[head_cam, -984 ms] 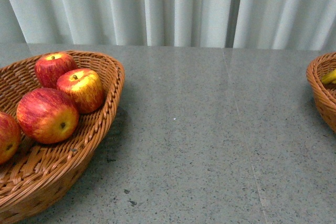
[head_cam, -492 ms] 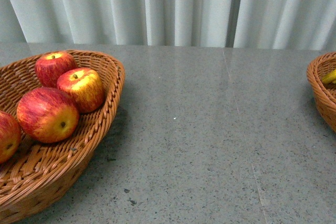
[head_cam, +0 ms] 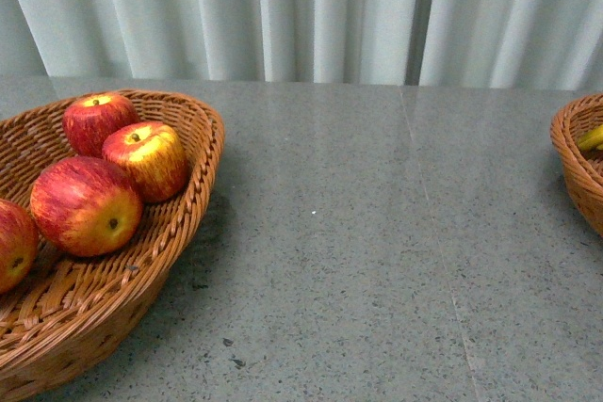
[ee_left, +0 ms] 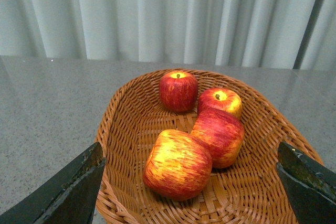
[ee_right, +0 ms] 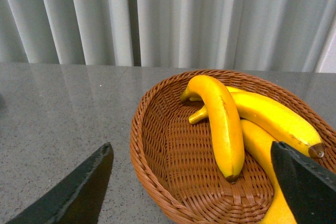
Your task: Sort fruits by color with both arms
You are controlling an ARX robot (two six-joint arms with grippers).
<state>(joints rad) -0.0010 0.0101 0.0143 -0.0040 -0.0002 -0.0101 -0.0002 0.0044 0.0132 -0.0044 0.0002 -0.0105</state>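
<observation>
Four red apples streaked with yellow lie in a wicker basket (head_cam: pixel 203 152) at the left: one at the back (head_cam: pixel 94 120), one beside it (head_cam: pixel 146 159), one in the middle (head_cam: pixel 85 206) and one cut by the frame edge (head_cam: pixel 11 244). In the left wrist view my left gripper (ee_left: pixel 191 156) is open and empty, held over the near end of that basket, above the nearest apple (ee_left: pixel 177 163). In the right wrist view my right gripper (ee_right: pixel 191 150) is open and empty over a second wicker basket (ee_right: pixel 142 150) holding yellow bananas (ee_right: pixel 223 119) (ee_right: pixel 273 116). Neither arm shows in the front view.
The right basket (head_cam: pixel 575 167) sits at the right edge of the front view, with a banana tip (head_cam: pixel 592 138) showing. The grey speckled tabletop (head_cam: pixel 377 233) lies between the baskets. A pale pleated curtain (head_cam: pixel 311 16) hangs behind the table.
</observation>
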